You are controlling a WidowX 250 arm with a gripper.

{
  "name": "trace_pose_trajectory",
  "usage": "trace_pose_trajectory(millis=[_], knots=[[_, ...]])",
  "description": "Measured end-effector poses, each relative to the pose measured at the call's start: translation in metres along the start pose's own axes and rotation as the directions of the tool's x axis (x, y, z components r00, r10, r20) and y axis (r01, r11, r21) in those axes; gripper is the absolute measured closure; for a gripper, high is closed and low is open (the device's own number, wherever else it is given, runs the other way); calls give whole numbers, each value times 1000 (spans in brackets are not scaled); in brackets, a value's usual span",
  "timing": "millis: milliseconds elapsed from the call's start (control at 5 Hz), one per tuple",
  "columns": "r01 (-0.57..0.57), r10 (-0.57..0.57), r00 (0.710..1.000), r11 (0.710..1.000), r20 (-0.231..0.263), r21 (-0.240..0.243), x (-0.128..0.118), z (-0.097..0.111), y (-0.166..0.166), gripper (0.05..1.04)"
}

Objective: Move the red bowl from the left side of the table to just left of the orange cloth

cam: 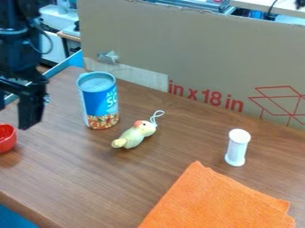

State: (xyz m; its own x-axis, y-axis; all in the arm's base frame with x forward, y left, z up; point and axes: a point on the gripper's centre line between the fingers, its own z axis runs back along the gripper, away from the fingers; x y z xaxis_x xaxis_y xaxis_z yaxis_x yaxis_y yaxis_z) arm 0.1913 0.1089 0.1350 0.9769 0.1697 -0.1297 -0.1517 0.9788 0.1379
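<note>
One red bowl, we see, lies nearer the tabletop's front edge than the gripper (jaws well parted, empty).

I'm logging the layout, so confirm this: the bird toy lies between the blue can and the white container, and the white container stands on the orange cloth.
Wrong on the last point: the camera view shows the white container standing on the wooden table, apart from the orange cloth. The bird toy does lie between the blue can and the container.
</note>
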Motion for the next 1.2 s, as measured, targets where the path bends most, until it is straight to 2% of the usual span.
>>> trace_pose_trajectory(millis=[200,400,600,800,1000,1200], knots=[[42,-41,996,999,80,-4,9,-5,18,83],[46,-45,999,997,23,-58,18,-35,35,83],[15,-14,1000,997,18,-69,32,-49,49,83],[-52,52,999,998,-11,-31,38,-61,63,83],[-80,79,996,997,-40,-16,40,-72,67,83],[-78,77,995,997,-62,-22,46,-80,69,83]])
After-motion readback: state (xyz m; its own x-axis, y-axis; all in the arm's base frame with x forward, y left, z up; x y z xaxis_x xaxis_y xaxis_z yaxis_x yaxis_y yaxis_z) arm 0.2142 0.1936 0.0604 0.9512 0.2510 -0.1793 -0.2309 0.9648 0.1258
